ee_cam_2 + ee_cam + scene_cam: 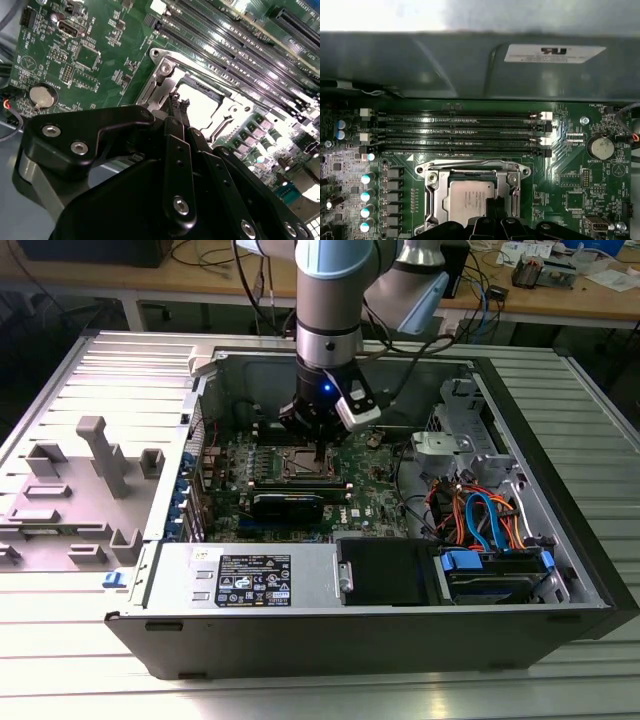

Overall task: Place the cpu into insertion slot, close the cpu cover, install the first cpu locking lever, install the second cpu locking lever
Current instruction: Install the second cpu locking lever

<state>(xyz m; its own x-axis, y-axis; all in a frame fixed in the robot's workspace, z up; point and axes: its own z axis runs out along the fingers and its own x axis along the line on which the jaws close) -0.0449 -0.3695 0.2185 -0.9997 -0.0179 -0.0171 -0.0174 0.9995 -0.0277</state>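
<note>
From here I see the cpu (470, 202) lying flat inside the insertion slot (434, 197), its dull metal top showing through the square opening of the cpu cover (512, 186), which looks lowered around it in the first wrist view. The chip's near edge is cut off there by the black body of the hand (495, 210). In the second wrist view the cpu (200, 106) is washed out by glare, and I cannot make out its surface, just a pale square framed by the silver cover (162, 82). I cannot pick out the locking levers with any certainty; thin wire shapes run along the frame, but their position is unclear.

The hand (178, 107) sits right over the socket's edge with its narrow black fingers (174, 112) drawn close together, tips at the rim of the chip; I cannot tell if they pinch anything, since the tips are partly hidden by the hand's own body.

Beside the socket run the long memory slots (460, 132), with a coin battery (601, 147) off to one side. In the exterior view the arm (328, 310) reaches down into the open computer case (300, 645), which lies on the ribbed bench (60, 670), hiding a small part of the socket.
</note>
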